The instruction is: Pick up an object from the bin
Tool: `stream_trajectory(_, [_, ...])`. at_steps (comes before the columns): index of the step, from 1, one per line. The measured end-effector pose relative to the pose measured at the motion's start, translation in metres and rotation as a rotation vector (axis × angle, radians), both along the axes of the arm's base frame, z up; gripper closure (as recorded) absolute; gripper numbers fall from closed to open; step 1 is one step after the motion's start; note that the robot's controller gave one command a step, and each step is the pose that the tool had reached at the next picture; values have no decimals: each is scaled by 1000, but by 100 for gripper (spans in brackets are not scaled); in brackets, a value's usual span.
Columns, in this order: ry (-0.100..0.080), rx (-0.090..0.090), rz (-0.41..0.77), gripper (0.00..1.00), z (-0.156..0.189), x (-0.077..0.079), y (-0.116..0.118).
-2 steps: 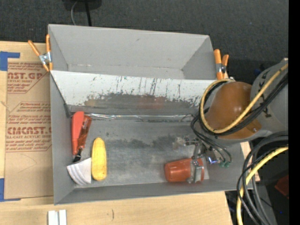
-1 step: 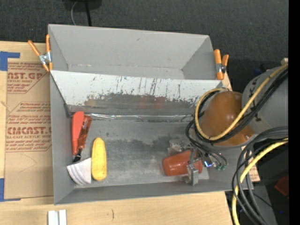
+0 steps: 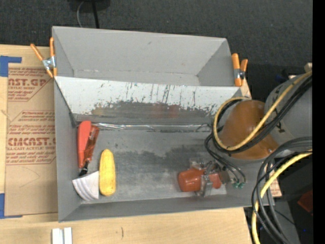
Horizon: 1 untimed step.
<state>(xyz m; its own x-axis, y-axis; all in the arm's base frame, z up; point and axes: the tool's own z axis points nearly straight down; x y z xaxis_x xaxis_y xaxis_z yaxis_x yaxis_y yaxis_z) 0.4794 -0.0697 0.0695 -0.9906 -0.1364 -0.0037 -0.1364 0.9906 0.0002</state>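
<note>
We see the arm's orange wrist cover [image 3: 246,128] at the right of the frame, ringed by yellow-and-black cables. Below it the jaws reach down to the floor of the grey bin [image 3: 152,60], in its lower right. They sit low, just beside or touching a small red-orange rounded thing [image 3: 189,181] that lies near the bin's lower wall, right of centre. We cannot tell how far the jaws stand open, nor whether the red-orange thing is between them. A smaller reddish bit [image 3: 216,181] shows on their right side. Well apart, in the lower left of the bin, lie a yellow corn-cob shape [image 3: 107,172], a white paper piece [image 3: 87,187] touching it, and an orange tool [image 3: 85,142] just above.
</note>
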Motion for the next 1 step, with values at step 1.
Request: stream_trajectory(1, [0,0,0,100,0,0,0])
